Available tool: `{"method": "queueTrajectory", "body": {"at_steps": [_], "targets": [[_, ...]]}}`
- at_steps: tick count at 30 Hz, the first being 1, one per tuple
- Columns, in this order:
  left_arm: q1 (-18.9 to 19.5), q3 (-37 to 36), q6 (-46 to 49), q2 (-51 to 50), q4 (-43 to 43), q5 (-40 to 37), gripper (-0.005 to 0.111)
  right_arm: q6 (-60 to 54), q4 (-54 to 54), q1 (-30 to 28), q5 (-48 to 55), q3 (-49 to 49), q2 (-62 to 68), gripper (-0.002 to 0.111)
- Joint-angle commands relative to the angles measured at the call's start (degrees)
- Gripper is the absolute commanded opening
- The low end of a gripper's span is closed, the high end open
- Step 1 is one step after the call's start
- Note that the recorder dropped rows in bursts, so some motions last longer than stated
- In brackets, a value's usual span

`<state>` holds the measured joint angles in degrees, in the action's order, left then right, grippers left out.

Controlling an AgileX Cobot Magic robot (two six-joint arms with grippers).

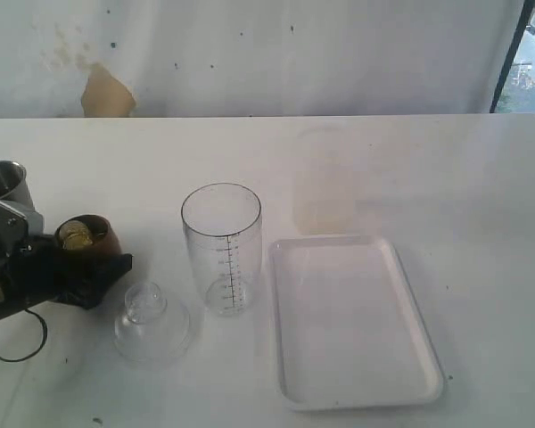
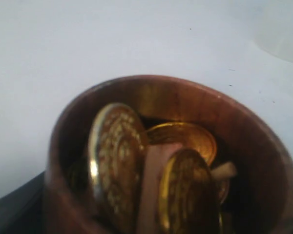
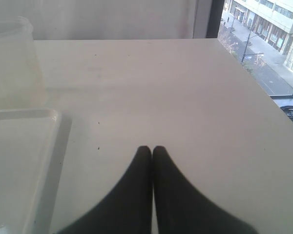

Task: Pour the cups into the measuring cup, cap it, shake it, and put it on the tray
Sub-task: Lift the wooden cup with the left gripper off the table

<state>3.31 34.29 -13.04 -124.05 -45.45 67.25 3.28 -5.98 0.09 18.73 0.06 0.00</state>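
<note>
Cap (image 1: pixel 152 321), tray (image 1: pixel 348 325): bench (image 1: pixel 446 178) front. Measuring cup (image 1: pixel 221 245): upright between them. Wooden cup (image 1: pixel 89 235), holding coins (image 2: pixel 118 161): at left claw (image 1: pixel 96 266), grip cannot be told. Steel tumbler (image 1: pixel 4 183): behind. Right claw (image 3: pixel 152 149): fingers together.

Wooden cup (image 1: pixel 108 241) dark brown; coins (image 2: pixel 118 161) gold; tray (image 1: pixel 348 325) white; measuring cup (image 1: pixel 221 254) black-scaled.

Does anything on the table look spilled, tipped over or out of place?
Nothing spilled or tipped. The measuring cup stands upright, the cap sits beside it, and the coins lie inside the wooden cup. Only a tan patch on the wall looks damaged.
</note>
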Motion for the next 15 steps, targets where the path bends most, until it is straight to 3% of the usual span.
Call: {"method": "queueTrajectory", "body": {"at_steps": [1,2,10,15], "targets": [[-0.24,0.08,-2.35,-0.04,-4.56,-0.25,0.004,-0.49,-0.02,-0.01,-0.56,-0.06,0.00,0.000],[-0.24,0.08,-1.95,-0.04,-4.89,0.46,0.000,-0.49,-0.02,-0.01,-0.56,-0.06,0.00,0.000],[-0.24,0.10,-2.51,2.31,-3.94,2.71,0.000,-0.49,-0.02,-0.01,-0.56,-0.06,0.00,0.000],[-0.24,0.10,-8.08,6.68,-4.87,2.71,0.000,-0.49,-0.02,-0.01,-0.56,-0.06,0.00,0.000]]}}
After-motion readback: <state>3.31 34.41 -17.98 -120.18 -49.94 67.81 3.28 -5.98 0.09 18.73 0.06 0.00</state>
